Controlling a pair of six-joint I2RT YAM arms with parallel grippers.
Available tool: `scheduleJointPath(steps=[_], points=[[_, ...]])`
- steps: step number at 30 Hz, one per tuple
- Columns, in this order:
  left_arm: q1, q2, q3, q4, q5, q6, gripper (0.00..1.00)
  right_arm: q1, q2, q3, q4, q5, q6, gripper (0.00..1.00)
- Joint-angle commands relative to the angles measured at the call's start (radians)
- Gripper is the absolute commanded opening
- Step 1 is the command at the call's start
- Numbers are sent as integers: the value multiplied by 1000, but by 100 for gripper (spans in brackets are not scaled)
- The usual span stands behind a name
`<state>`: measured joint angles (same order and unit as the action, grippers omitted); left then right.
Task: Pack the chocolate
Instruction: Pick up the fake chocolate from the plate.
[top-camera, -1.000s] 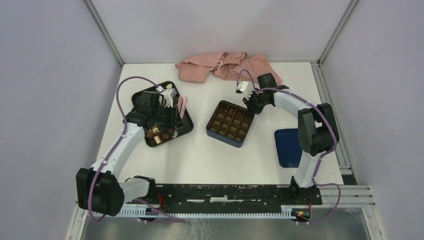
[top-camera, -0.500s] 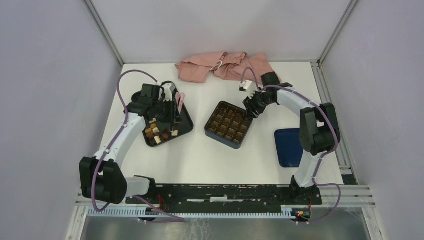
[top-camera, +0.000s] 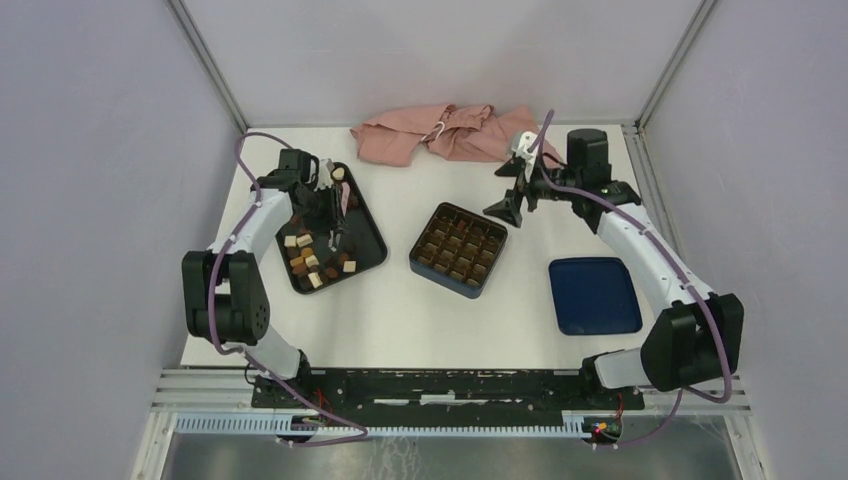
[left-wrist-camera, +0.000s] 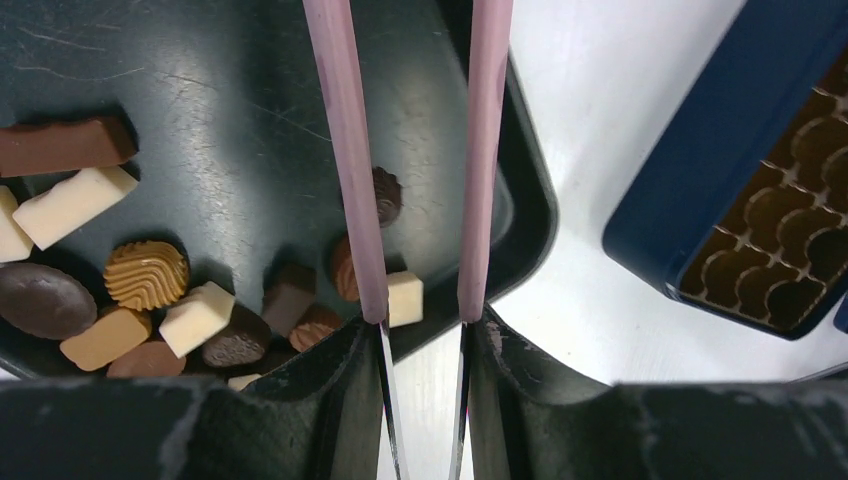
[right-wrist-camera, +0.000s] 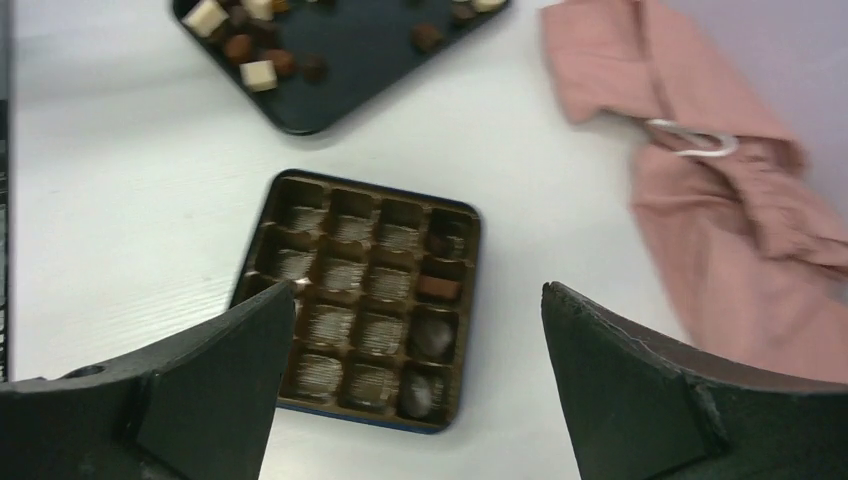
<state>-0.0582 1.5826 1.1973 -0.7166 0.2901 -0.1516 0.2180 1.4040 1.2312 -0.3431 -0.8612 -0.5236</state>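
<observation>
Dark brown, caramel and cream-white chocolate pieces (left-wrist-camera: 146, 272) lay scattered in the black tray (left-wrist-camera: 250, 130) on the left of the white surface (top-camera: 400, 310), most of them toward the tray's near end. The left arm (top-camera: 262, 212) hung over that tray with its jaws a little spread, the black fingers gripping a pair of pink-handled tongs. A cream square (left-wrist-camera: 408, 298) showed on the tray floor in the gap between the tongs' arms, close to the rim. Just right of the tray sat the dark blue box (top-camera: 445, 276), its brown gridded insert (right-wrist-camera: 340, 275) mostly bare, with a few dark pieces (right-wrist-camera: 432, 336) in the cells along one edge. The right arm (top-camera: 640, 240) held its jaws wide apart, the black fingers (right-wrist-camera: 215, 380) empty, above the surface between the box and the pink cloth (top-camera: 440, 135). A blue lid (top-camera: 594, 295) lay flat to the right of the box.
</observation>
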Motion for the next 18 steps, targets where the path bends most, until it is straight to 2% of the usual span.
scheduleJointPath(steps=[1, 6, 12, 18], points=[[47, 64, 65, -15, 63, 38, 38, 0, 35, -137, 108, -198, 61, 97], [57, 127, 93, -38, 65, 30, 38, -1, 48, -165, 114, -200, 61, 94], [57, 210, 168, -99, 52, 21, 39, 0, 108, -118, 17, -185, 10, 89], [57, 308, 274, -198, -21, 30, 39, -1, 119, -118, 9, -150, -7, 89]])
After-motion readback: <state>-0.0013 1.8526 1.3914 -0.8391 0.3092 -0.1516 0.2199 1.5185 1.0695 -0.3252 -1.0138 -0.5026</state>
